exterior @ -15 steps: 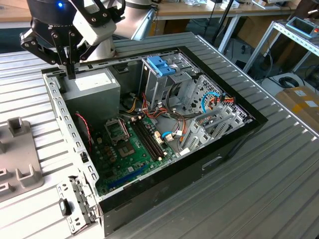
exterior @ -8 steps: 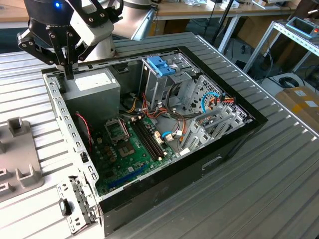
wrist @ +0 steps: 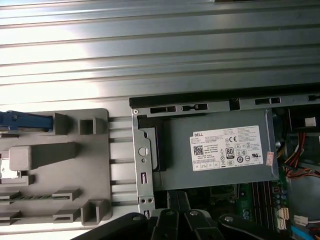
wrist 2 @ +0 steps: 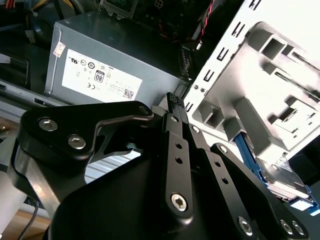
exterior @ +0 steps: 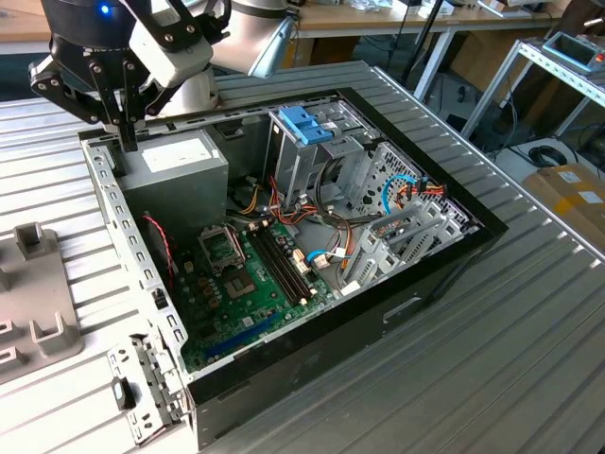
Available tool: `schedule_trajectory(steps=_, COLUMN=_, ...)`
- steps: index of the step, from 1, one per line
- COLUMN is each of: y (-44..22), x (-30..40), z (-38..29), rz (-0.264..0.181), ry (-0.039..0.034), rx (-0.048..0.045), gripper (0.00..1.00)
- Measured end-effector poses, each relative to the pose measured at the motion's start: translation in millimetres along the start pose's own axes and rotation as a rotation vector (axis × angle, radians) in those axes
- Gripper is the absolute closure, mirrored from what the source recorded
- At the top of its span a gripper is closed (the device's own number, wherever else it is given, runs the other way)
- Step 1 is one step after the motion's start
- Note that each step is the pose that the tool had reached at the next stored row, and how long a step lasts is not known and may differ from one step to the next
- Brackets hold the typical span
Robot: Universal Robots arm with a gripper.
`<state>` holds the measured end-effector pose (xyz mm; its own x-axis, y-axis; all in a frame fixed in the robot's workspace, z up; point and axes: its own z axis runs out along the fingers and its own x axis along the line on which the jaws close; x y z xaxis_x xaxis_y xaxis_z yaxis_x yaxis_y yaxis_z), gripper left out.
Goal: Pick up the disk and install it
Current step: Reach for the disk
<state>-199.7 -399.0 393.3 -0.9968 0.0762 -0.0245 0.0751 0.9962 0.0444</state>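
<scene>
The exterior view is looking down from high and well back, taking in the whole open computer case [exterior: 378,326] on the ribbed table [exterior: 529,359]. The gripper [exterior: 128,140] is hanging at ten o'clock from the case's middle. The first wrist view is facing almost straight down, close over the power supply box [wrist: 220,150] and the grey fixture plate [wrist: 100,165]. The second wrist view is peering along the fingers [wrist 2: 177,150], nearer still and tilted. All three are sharing that labelled box, and both wrist views are catching the fixture plate too.
</scene>
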Motion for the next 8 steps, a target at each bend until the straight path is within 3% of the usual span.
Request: schedule_trajectory(steps=8, y=-0.2, x=2.8, z=-0.1, rz=0.000, ry=0.0000, rx=0.0000, gripper=0.90)
